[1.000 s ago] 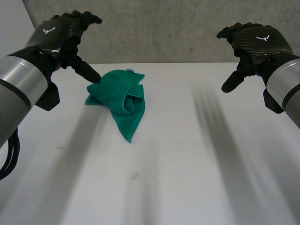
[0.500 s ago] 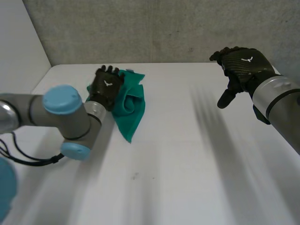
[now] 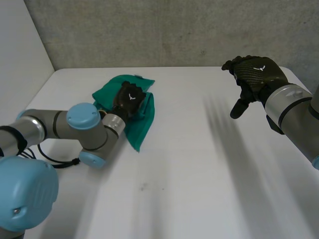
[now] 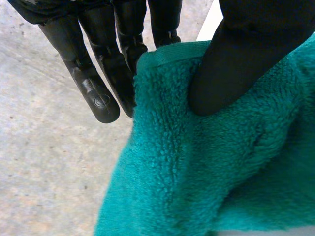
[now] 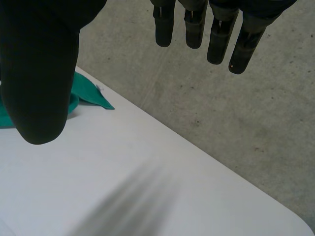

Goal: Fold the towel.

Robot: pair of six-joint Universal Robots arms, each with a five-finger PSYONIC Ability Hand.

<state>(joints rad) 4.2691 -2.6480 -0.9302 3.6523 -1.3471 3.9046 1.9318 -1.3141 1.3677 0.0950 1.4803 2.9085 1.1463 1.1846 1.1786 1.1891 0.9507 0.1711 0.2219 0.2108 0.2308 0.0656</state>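
On the table, in the head view, the towel is found at about ten o'clock, bunched in a green heap with loose laps and one corner trailing toward six o'clock. No clean fold is evident. The left hand is set on top of the heap, near its middle. The right hand is held above the table at about two o'clock, well apart from the towel and touching nothing.

In the left wrist view, a hemmed edge of the towel is seen standing between the thumb, which is pressed into the pile, and the straight fingers behind the hem. This is judged to be a pinch on that edge.

In the right wrist view, the fingers are straight and set wide of the thumb, with nothing between them. A corner of the towel is seen beyond the thumb.

The task is judged barely begun: one edge is taken, and the towel remains to be spread flat and folded.
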